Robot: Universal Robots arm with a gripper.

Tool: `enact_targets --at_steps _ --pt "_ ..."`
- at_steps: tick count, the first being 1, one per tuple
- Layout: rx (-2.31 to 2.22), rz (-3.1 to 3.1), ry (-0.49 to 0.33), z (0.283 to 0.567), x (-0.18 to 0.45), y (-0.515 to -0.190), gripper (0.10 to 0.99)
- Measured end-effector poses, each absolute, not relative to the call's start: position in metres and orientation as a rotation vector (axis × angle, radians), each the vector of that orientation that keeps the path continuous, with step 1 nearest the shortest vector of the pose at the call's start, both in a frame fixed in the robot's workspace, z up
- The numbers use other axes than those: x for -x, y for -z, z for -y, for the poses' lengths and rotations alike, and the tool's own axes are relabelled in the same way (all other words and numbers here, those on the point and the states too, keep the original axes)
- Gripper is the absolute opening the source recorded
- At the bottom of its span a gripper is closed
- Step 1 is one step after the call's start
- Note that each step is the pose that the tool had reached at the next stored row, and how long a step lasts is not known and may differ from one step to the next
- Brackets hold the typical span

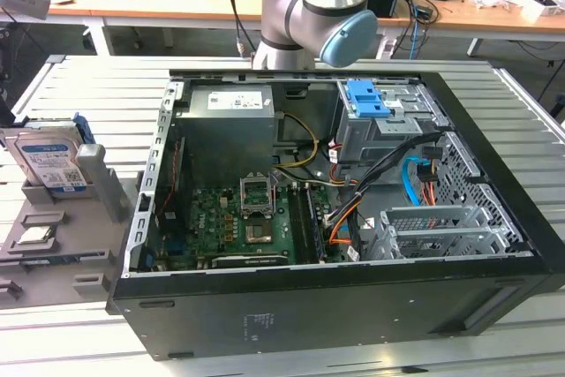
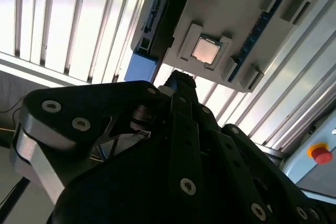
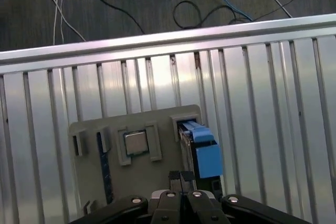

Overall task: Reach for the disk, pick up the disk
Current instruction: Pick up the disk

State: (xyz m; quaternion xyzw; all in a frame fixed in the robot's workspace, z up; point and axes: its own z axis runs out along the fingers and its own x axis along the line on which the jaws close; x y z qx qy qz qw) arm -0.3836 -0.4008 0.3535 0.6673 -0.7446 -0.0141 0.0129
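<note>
The disk [image 1: 48, 161] stands on edge in a grey holder [image 1: 53, 249] at the exterior view's left, its white-and-blue label facing the camera and blue rails along its sides. In the first wrist view the disk [image 3: 202, 150] is seen edge-on from above, with its blue rail on top. My gripper [image 3: 181, 178] hangs well above the holder [image 3: 94, 182], its black fingers pressed together with nothing between them, just beside the disk's slot. In the second wrist view the black fingertips [image 2: 181, 82] point toward the holder [image 2: 236, 9], with the disk [image 2: 140, 67] beside them.
A small square processor chip [image 3: 136, 142] lies in a pocket of the holder next to the disk. An open computer case [image 1: 335, 218] with a blue latch [image 1: 366, 99] fills the slatted metal table [image 1: 530, 94]. A red stop button [image 2: 321, 154] sits off to one side.
</note>
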Motion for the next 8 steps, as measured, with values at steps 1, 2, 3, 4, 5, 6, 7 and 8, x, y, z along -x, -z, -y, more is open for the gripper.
enact_targets --at_steps 1,2,3,4,5,6,7,8 --pt "-2.092 2.308 0.044 0.4008 0.3836 -0.3535 0.106" --pt "-2.108 2.294 0.043 0.4007 0.3836 -0.3535 0.106" --pt "-2.116 2.286 0.043 0.4008 0.3836 -0.3535 0.106" --pt "-2.122 2.28 0.043 0.4008 0.3836 -0.3535 0.106" --pt "-2.138 2.265 0.043 0.4008 0.3836 -0.3535 0.106" --pt "-2.151 2.252 0.042 0.4008 0.3836 -0.3535 0.106" --pt "-2.164 2.24 0.042 0.4008 0.3837 -0.3535 0.106" --pt "-2.181 2.223 0.042 0.4008 0.3836 -0.3535 0.106"
